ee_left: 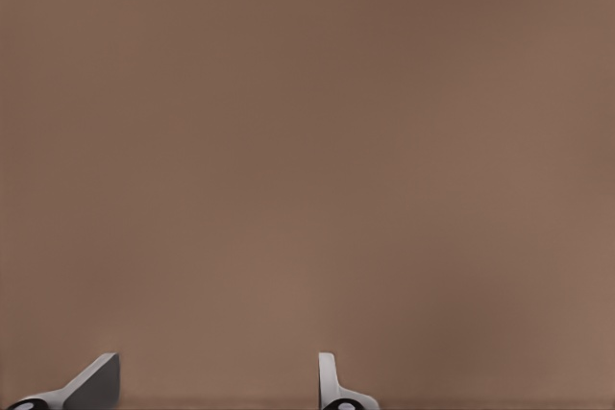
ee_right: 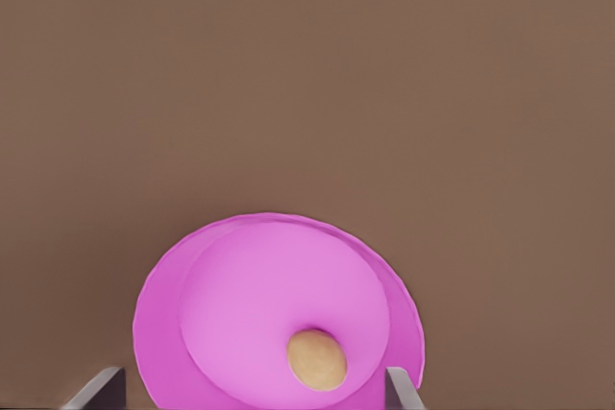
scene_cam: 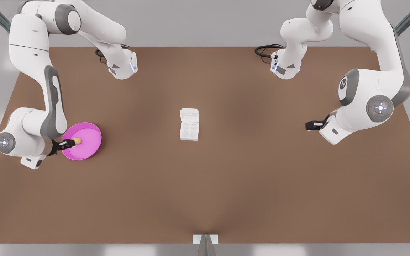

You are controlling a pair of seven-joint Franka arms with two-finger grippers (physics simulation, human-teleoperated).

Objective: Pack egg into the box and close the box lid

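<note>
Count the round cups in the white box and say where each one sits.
4, all empty, in a two-by-two grid in the box at the table's middle: two next to the open lid, two on the side away from it. None look hidden.

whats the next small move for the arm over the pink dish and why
Probably lower the right gripper a little and shut it on the egg. Its fingers are open on either side of the egg, which lies in the pink dish. The box sits mid-table with the box lid open and its cups empty. The left gripper waits open over bare table.
</note>
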